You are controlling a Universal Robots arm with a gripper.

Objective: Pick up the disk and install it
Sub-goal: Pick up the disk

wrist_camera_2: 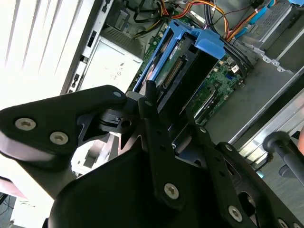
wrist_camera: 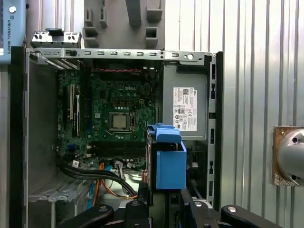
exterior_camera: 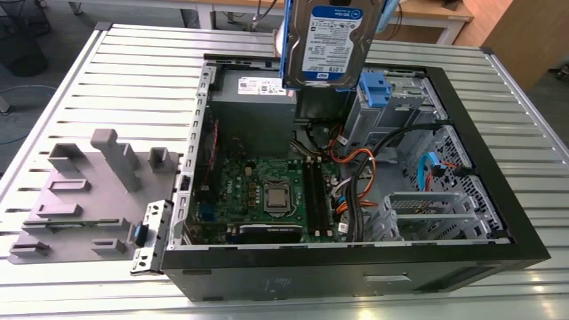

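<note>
Exterior view: we count one disk (exterior_camera: 324, 43) at twelve o'clock over one open case (exterior_camera: 356, 270).
Gripper (wrist_camera: 165, 197): one, clamped on the disk.

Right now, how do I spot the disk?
Find the big open black computer case. Above it hangs the disk: flat, silver, blue-framed, with a white-and-blue label. Unlike the grey box and small blue clip below, it is in the air.

Open computer case (exterior_camera: 356, 270) on a slatted metal table (exterior_camera: 133, 60), lying below the jaws, with its green motherboard (exterior_camera: 266, 197), grey power-supply box (exterior_camera: 256, 100) and orange cables (exterior_camera: 356, 160) beneath them; grey plastic rack (exterior_camera: 89, 193) right beside it, outside the case.
</note>
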